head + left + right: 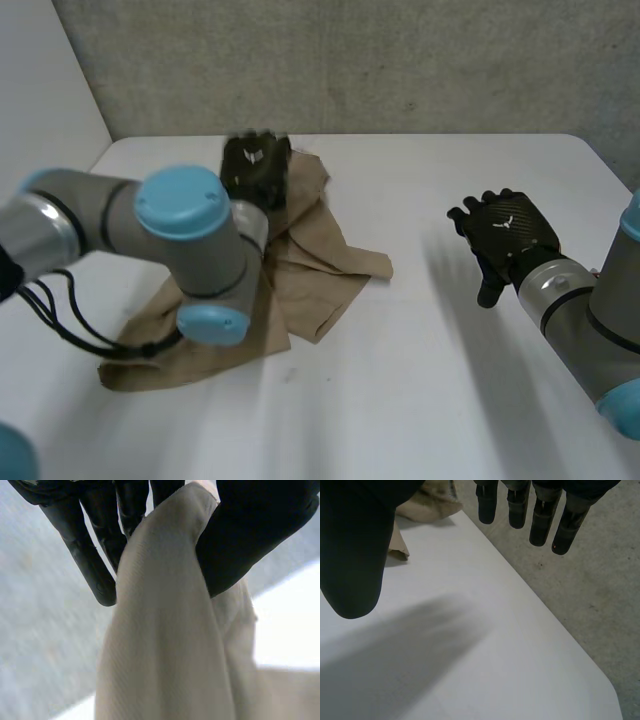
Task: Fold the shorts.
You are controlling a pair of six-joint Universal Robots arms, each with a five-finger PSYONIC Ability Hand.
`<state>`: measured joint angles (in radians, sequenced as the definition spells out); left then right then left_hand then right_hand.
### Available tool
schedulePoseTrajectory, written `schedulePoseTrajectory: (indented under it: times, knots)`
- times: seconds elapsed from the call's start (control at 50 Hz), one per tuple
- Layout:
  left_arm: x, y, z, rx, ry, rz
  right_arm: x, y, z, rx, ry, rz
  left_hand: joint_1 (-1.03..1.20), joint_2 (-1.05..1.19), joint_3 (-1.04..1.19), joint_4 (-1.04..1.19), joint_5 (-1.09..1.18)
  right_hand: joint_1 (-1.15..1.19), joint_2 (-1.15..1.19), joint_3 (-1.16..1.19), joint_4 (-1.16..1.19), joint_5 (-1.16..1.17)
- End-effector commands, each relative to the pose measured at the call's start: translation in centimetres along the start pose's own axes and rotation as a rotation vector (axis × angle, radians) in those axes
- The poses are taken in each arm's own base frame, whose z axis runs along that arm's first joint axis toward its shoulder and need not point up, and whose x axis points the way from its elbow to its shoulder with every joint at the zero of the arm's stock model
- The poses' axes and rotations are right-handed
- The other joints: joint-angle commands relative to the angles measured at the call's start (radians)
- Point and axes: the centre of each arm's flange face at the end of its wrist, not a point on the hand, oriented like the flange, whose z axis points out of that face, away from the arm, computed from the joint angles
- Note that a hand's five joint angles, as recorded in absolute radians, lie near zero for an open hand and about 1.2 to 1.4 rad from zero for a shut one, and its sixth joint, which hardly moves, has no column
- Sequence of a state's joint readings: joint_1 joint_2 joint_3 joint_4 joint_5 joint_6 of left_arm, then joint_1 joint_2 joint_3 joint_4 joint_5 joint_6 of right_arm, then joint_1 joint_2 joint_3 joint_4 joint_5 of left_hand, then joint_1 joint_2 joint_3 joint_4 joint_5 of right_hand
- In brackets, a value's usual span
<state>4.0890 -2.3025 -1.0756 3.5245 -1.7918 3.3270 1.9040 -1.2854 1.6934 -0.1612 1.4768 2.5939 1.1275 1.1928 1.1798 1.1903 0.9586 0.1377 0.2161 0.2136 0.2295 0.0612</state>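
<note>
Tan shorts (pixel 300 270) lie rumpled on the white table (pixel 430 380), left of the middle, with one part lifted at the far end. My left hand (pixel 255 170) holds that raised part up off the table. In the left wrist view the cloth (pixel 165 630) is pinched between the thumb (pixel 250 535) and the fingers (pixel 85 550) and hangs down from them. My right hand (pixel 505 235) hovers over the right side of the table, well away from the shorts, with straight fingers (pixel 540 515) and nothing in it. A bit of the shorts (pixel 425 502) lies beyond its thumb.
The left arm (pixel 180 240) reaches across the near part of the shorts and hides some of the cloth. The table's far edge (pixel 520 565) runs past the right hand's fingertips, with grey floor (pixel 590 590) beyond. Grey floor shows behind the table.
</note>
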Motion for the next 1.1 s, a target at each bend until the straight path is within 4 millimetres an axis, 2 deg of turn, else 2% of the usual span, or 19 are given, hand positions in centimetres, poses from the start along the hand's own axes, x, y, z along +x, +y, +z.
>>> schedulePoseTrajectory:
  times: [0.02,0.12,0.14,0.2,0.22,0.34,0.44,0.52,0.62,0.68,0.72,0.74,0.76,0.78,0.8,0.86,0.98,1.02,1.1]
  knots:
    - [-0.1,-6.6,1.4,0.213,-0.025,-0.054,0.5,-0.3,0.1,0.004,0.032,0.002,0.269,0.203,0.217,0.206,0.263,0.037,-0.042,-0.039,-0.055,-0.061]
    - [1.5,-11.7,0.4,0.34,0.009,-0.122,1.5,-0.5,0.2,-0.012,0.105,0.033,0.269,0.203,0.217,0.206,0.263,0.037,-0.042,-0.039,-0.055,-0.061]
    - [1.8,-13.8,-0.2,0.391,0.018,-0.15,1.8,-0.5,0.3,-0.013,0.127,0.054,0.269,0.203,0.217,0.206,0.263,0.037,-0.042,-0.039,-0.055,-0.061]
    - [1.5,-16.9,-1.2,0.471,0.019,-0.186,2.3,-0.7,0.4,-0.01,0.149,0.091,0.269,0.203,0.217,0.206,0.263,0.037,-0.042,-0.039,-0.055,-0.061]
    - [1.2,-18.9,-1.8,0.521,0.015,-0.209,2.7,-0.6,0.5,-0.011,0.163,0.114,0.269,0.203,0.217,0.206,0.263,0.037,-0.042,-0.039,-0.055,-0.061]
    - [0.6,-23.4,-3.9,0.628,0.049,-0.337,4.9,-0.6,0.6,-0.004,0.225,0.166,0.269,0.203,0.217,0.206,0.263,0.037,-0.042,-0.039,-0.055,-0.061]
    - [0.9,-24.7,-4.8,0.65,0.083,-0.414,5.3,-0.7,0.6,0.001,0.238,0.175,0.269,0.203,0.217,0.206,0.263,0.037,-0.042,-0.039,-0.055,-0.061]
    - [1.2,-24.1,-4.9,0.628,0.09,-0.411,5.3,-0.6,0.5,-0.004,0.238,0.175,0.269,0.203,0.217,0.206,0.263,0.037,-0.042,-0.039,-0.055,-0.061]
    - [1.1,-20.9,-3.9,0.553,0.072,-0.379,5.4,-0.8,0.4,-0.001,0.239,0.175,0.269,0.203,0.217,0.206,0.263,0.037,-0.042,-0.039,-0.055,-0.061]
    - [-0.5,-16.9,-1.7,0.468,0.018,-0.333,5.5,-1.0,0.3,0.008,0.244,0.175,0.269,0.203,0.217,0.206,0.263,0.037,-0.042,-0.039,-0.055,-0.061]
    - [-2.1,-12.7,-0.1,0.375,-0.029,-0.288,5.7,-1.3,0.1,0.016,0.246,0.173,0.269,0.203,0.217,0.206,0.263,0.037,-0.042,-0.039,-0.055,-0.061]
    - [-2.4,-11.6,0.2,0.351,-0.034,-0.279,5.8,-1.3,0.1,0.017,0.247,0.171,0.269,0.203,0.217,0.206,0.263,0.037,-0.042,-0.039,-0.055,-0.061]
    - [-2.6,-10.6,0.3,0.328,-0.038,-0.27,5.8,-1.3,0.1,0.018,0.247,0.17,0.165,0.099,0.112,0.102,0.159,0.037,-0.042,-0.039,-0.055,-0.061]
    - [-2.6,-8.6,0.5,0.275,-0.028,-0.248,6.1,-1.5,0.0,0.024,0.256,0.168,-0.223,-0.288,-0.275,-0.286,-0.229,0.037,-0.042,-0.039,-0.055,-0.061]
    - [-2.3,-7.6,0.5,0.253,-0.011,-0.237,6.3,-1.6,0.0,0.028,0.258,0.168,-0.433,-0.499,-0.486,-0.496,-0.439,0.037,-0.042,-0.039,-0.055,-0.061]
    - [-1.5,-4.3,0.6,0.178,0.064,-0.202,6.9,-1.9,-0.2,0.041,0.27,0.159,-0.696,-0.762,-0.749,-0.759,-0.702,0.037,-0.042,-0.039,-0.055,-0.061]
    - [-1.0,-2.8,-0.5,0.104,0.115,-0.175,7.6,-2.7,-0.1,0.064,0.272,0.138,-0.87,-0.935,-0.922,-0.933,-0.875,0.037,-0.042,-0.039,-0.055,-0.061]
    - [-1.1,-3.4,-0.8,0.102,0.115,-0.175,7.4,-3.0,-0.2,0.062,0.25,0.118,-0.873,-0.938,-0.925,-0.936,-0.879,0.037,-0.042,-0.039,-0.055,-0.061]
    - [-2.3,-6.3,-2.5,0.105,0.101,-0.18,6.6,-3.9,-0.5,0.088,0.163,0.064,-0.867,-0.932,-0.919,-0.93,-0.873,0.037,-0.042,-0.039,-0.055,-0.061]
